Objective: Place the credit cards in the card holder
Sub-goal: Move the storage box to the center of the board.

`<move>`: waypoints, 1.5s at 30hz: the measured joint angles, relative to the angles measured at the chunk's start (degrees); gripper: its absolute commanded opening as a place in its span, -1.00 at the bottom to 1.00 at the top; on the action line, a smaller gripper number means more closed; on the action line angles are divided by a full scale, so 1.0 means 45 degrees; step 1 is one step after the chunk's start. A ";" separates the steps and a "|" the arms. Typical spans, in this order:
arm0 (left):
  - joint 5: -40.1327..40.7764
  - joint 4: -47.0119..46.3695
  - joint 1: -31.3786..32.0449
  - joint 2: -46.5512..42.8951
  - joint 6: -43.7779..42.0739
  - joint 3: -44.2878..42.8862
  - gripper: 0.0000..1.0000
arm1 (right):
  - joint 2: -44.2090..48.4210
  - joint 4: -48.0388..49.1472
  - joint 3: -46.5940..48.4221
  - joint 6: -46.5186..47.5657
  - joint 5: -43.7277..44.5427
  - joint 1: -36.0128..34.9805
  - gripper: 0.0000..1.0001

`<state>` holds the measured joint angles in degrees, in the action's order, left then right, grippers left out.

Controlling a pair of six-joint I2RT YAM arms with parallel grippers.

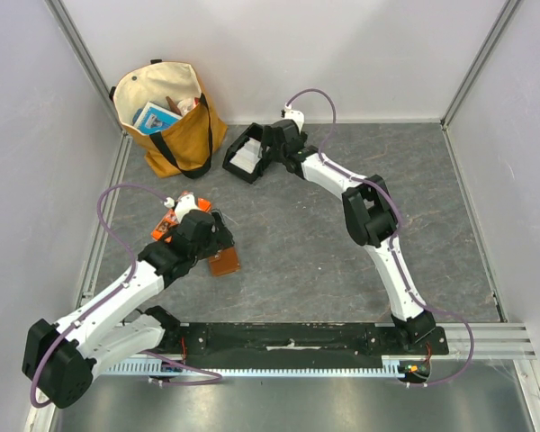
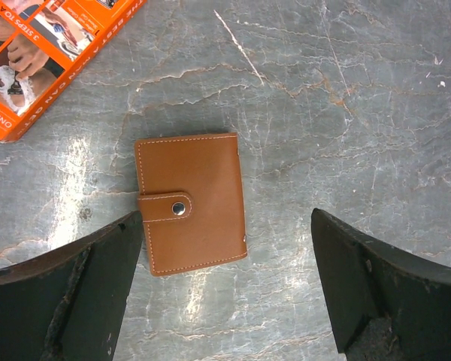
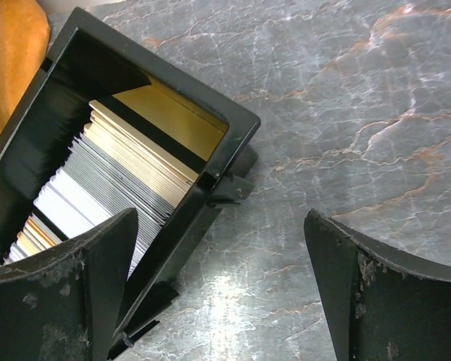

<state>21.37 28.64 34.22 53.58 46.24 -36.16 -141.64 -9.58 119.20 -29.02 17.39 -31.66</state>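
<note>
The card holder [image 2: 189, 214], a tan-brown leather wallet with its strap snapped shut, lies flat on the marble table [image 2: 346, 113]. My left gripper [image 2: 225, 216] hangs open above it, the wallet under its left finger side; from above, this gripper [image 1: 213, 245] sits just left of the card holder [image 1: 224, 262]. The credit cards [image 3: 113, 177], a packed row of white, grey and gold ones, stand on edge in a black tray [image 3: 233, 143]. My right gripper [image 3: 222, 218] is open over the tray's near corner, holding nothing; from above it [image 1: 263, 151] sits at the tray [image 1: 241, 155].
An orange printed packet [image 2: 45, 53] lies left of the wallet, partly under the left arm in the top view [image 1: 165, 227]. A yellow tote bag [image 1: 171, 117] with items inside stands at the back left, against the tray. Grey walls close in the table.
</note>
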 measured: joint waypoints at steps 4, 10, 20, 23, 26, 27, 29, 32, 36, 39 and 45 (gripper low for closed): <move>0.0000 0.0005 -0.0112 -0.0092 -0.0087 0.0000 0.97 | 0.0165 0.0214 -0.0321 0.0369 0.0452 -0.0029 0.96; -0.0029 -0.0005 -0.0209 -0.0102 -0.0243 0.0000 0.97 | 0.1443 0.0937 -0.2487 0.0641 0.1015 -0.0029 0.96; -0.0117 -0.0223 -0.0321 0.0049 -0.0408 0.0243 0.98 | 0.5013 0.1904 -0.7883 0.0899 0.1486 0.0039 0.96; -0.0160 -0.0374 -0.0340 0.0073 -0.0457 0.0457 0.98 | 0.6382 0.2302 -0.9836 0.1020 0.1486 0.0087 0.96; -0.0267 -0.0578 -0.0369 0.0073 -0.0505 0.0724 0.98 | 0.7854 0.2521 -1.1759 0.1195 0.1452 0.0160 0.96; -0.0350 -0.0651 -0.0374 0.0073 -0.0515 0.0826 0.98 | 0.8233 0.2550 -1.2216 0.1229 0.1443 0.0199 0.96; -0.0491 -0.0782 -0.0389 0.0073 -0.0525 0.1039 0.99 | 0.9034 0.2579 -1.3143 0.1336 0.1423 0.0301 0.96; -0.0588 -0.0908 -0.0389 0.0102 -0.0544 0.1326 0.98 | 1.0268 0.2521 -1.4387 0.1447 0.1273 0.0515 0.96; -0.0753 -0.1064 -0.0389 0.0345 -0.0539 0.1511 0.99 | 1.1992 0.2195 -1.5562 0.1579 0.1112 0.0782 0.96; -0.0758 -0.1122 -0.0398 0.0544 -0.0539 0.1525 0.98 | 1.3051 0.1880 -1.5844 0.1763 0.0840 0.0952 0.96; -0.1069 -0.1409 -0.1137 0.1613 -0.0937 0.1447 0.98 | 1.4921 0.1496 -1.5922 0.1632 -0.0787 0.1069 0.96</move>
<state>16.56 22.31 29.10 60.84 42.02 -29.65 -74.50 -2.85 47.55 -21.67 13.85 -26.85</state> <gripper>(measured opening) 0.991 0.982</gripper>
